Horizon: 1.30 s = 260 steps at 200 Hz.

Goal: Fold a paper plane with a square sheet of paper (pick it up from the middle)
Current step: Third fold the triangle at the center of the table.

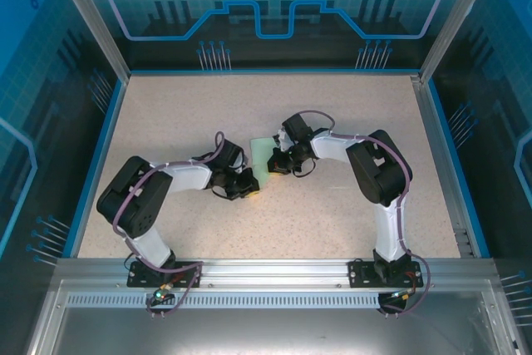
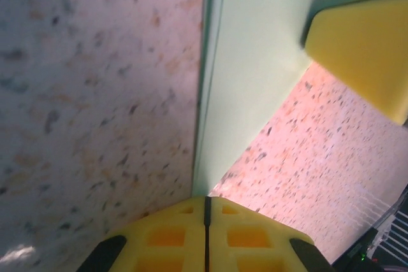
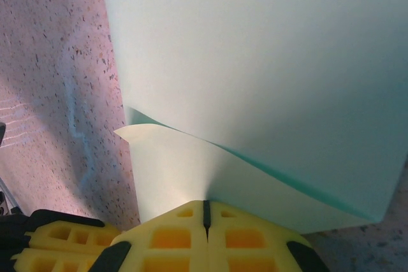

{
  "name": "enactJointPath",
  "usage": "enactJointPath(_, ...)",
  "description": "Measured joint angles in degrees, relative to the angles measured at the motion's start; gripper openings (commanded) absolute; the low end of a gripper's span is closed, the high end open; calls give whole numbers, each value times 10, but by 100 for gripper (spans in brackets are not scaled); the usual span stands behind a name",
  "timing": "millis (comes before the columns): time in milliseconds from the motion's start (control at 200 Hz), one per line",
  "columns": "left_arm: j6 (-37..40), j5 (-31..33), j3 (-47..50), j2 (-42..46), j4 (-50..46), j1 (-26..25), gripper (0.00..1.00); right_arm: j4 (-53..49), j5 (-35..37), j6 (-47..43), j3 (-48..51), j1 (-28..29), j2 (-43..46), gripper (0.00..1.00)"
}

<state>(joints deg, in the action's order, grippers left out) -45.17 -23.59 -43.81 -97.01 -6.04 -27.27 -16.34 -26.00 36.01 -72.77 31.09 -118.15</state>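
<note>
Now both the left pincer [image 2: 206, 211] and right pincer [image 3: 205, 211] pinch the square sheet of paper [image 3: 255, 62]

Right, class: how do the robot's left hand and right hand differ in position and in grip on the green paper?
From above, the left hand sits nearer the front, the right hand farther back. The left hand pinches a narrow tip of the paper; the right hand pinches a curled layer beside a broad face. Both are shut on it.

L hand [image 1: 247, 187] clamped, R hand [image 1: 274, 161] clamped, arms bent inward
</note>
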Motion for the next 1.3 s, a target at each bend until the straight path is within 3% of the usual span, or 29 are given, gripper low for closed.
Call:
enactJointPath(235, 3, 1, -4, 31, -66, 0, 7, 0, -1, 0, 0, -1, 0, 2)
enactJointPath(440, -19, 14, -32, 38, -30, 0, 7, 0, -1, 0, -1, -3, 0, 2)
enactJointPath(655, -34, 22, -56, -21, 4, 0, 6, 0, -2, 0, -2, -4, -1, 2)
enactJointPath(1301, -40, 28, -56, -41, 2, 0, 3, 8, -2, 11, -2, 21, 21, 2)
